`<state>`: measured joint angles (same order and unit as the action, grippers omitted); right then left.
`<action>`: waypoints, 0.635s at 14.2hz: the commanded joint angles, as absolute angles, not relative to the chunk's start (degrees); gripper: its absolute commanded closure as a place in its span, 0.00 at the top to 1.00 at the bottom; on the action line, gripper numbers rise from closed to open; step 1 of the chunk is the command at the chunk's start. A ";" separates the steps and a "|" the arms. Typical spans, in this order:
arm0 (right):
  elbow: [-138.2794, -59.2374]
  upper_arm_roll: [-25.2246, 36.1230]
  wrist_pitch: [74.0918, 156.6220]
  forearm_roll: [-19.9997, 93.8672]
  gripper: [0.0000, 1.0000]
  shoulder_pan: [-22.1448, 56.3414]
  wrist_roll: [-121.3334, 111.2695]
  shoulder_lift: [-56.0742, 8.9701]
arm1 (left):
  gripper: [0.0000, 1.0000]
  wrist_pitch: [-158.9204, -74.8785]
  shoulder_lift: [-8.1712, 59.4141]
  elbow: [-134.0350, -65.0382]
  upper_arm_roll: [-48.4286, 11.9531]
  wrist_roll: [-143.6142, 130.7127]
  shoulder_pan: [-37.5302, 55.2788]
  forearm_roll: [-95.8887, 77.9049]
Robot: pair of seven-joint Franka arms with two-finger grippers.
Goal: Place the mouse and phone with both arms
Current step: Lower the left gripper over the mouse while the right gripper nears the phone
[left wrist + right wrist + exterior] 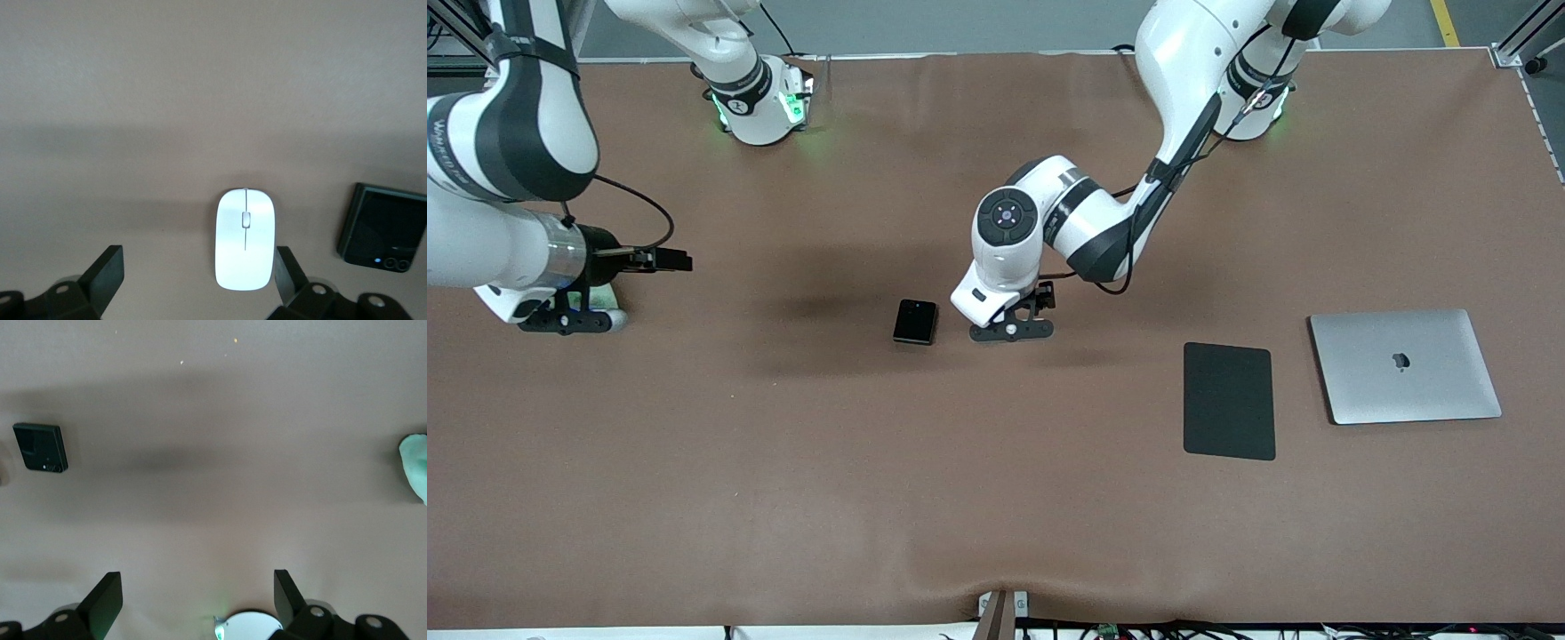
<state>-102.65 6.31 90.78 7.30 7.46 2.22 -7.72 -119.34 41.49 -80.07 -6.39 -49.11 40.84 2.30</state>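
Observation:
The white mouse (245, 239) lies on the brown table, hidden under the left hand in the front view. My left gripper (1009, 327) (198, 273) is open over it at the table's middle; the mouse sits between the fingers, close to one finger (288, 270), not gripped. The black phone (916, 321) lies flat beside the mouse toward the right arm's end; it also shows in the left wrist view (383, 233) and the right wrist view (41, 447). My right gripper (569, 316) (198, 590) is open and empty, high over the table at the right arm's end.
A matte black pad (1228, 401) and a closed silver laptop (1405, 364) lie toward the left arm's end of the brown table (783, 462). The right arm's white round base with a green light (250, 627) shows behind the right gripper.

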 commanded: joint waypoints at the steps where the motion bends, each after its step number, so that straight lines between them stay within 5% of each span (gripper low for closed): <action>1: -109.23 6.50 96.23 7.82 1.00 8.35 3.52 -4.66 | 1.00 -119.79 43.85 -79.01 -6.06 -50.01 42.10 1.49; 9: -114.17 6.50 101.95 7.65 1.00 9.31 4.57 -4.57 | 1.00 -125.16 47.63 -78.93 -6.06 -52.38 43.42 1.49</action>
<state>-111.71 6.31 100.40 7.32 8.30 3.02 -6.81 -124.54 46.74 -80.05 -6.40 -51.15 42.72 2.30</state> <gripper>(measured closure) 0.000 0.000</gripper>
